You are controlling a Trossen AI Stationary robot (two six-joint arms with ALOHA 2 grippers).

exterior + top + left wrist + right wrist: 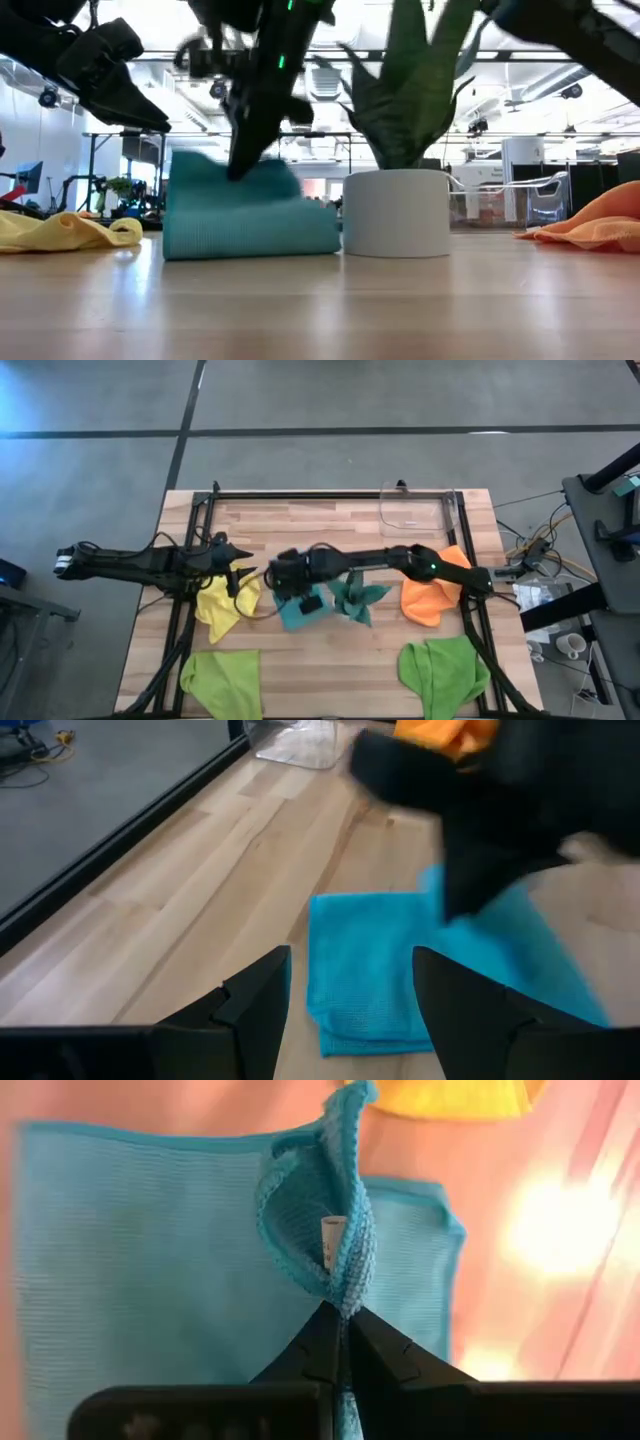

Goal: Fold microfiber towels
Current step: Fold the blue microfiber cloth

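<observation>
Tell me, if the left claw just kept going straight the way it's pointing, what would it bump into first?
Most likely the light blue towel, which lies straight ahead of the open left gripper. The right gripper, pinching that towel's edge, hangs just beyond; depth there is hard to judge.

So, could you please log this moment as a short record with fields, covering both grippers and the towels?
right gripper: shut, pinching a fold of the light blue towel
left gripper: open, empty, beside the blue towel, above the yellow towel
orange towel: crumpled, table's right side
lime green towels: two at the near edge, left and right
potted plant: stands by the blue towel
</observation>
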